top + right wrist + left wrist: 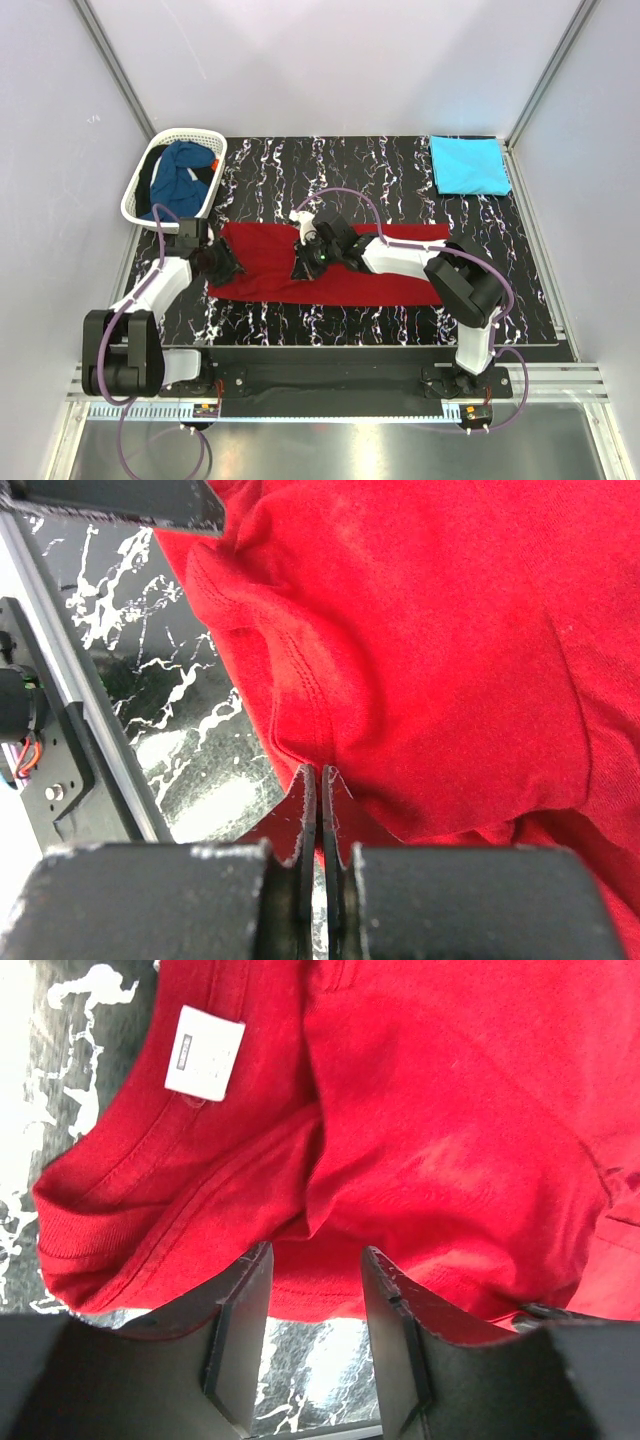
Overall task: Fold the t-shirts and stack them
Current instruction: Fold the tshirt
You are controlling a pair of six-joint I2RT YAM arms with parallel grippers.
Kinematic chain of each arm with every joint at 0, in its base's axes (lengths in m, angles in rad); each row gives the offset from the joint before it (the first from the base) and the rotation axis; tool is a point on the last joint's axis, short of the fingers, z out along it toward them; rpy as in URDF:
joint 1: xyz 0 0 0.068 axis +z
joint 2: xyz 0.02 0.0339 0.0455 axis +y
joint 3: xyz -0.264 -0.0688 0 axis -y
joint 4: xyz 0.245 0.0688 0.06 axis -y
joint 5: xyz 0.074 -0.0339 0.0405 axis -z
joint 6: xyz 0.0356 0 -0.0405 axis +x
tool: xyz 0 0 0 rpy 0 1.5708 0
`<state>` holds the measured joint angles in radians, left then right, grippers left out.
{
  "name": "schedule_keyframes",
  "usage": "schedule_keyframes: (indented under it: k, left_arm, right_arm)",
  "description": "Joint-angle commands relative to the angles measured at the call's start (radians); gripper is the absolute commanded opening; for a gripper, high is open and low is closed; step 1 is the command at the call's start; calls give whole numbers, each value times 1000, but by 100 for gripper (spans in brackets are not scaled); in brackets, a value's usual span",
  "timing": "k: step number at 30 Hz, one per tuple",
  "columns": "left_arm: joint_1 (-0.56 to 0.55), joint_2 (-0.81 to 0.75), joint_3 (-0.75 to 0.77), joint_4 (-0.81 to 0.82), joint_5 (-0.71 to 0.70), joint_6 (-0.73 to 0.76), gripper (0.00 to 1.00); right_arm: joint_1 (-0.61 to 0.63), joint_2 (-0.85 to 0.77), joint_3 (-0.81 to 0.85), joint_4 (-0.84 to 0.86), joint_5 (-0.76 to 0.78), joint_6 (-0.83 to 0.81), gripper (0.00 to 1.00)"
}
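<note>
A deep red t-shirt [380, 270] lies spread across the middle of the black marbled mat. My left gripper [222, 265] is at its left end, near the collar and its white label [205, 1052]. That gripper [315, 1260] is open, and the shirt's edge [430, 1160] lies between its fingertips [240, 1300]. My right gripper [303, 262] is over the shirt's middle. It [320, 772] is shut, with its tips pinching a stitched, folded edge of the red cloth [450, 660]. A folded turquoise t-shirt [468, 165] lies at the back right. A dark blue t-shirt [182, 178] is bunched in the basket.
A white lattice basket [140, 190] stands at the back left corner of the mat [330, 170]. A metal rail [560, 375] runs along the near edge by the arm bases. White walls close in on three sides.
</note>
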<state>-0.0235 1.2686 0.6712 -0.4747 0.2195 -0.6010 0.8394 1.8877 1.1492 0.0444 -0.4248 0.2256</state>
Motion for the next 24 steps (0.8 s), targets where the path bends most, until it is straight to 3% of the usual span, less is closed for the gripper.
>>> schedule_keyframes:
  k: [1, 12, 19, 24]
  left_arm:
    - [2, -35, -27, 36, -14, -11, 44]
    - [-13, -143, -136, 47, -77, -88, 42]
    - [-16, -167, -159, 88, -58, -114, 35]
    - [-16, -216, -160, 81, -68, -106, 44]
  right_arm:
    - [9, -56, -5, 51, -32, 14, 0]
    - [9, -59, -8, 54, -31, 20, 0]
    - [9, -56, -8, 54, -31, 23, 0]
    - [9, -65, -12, 55, -28, 29, 0]
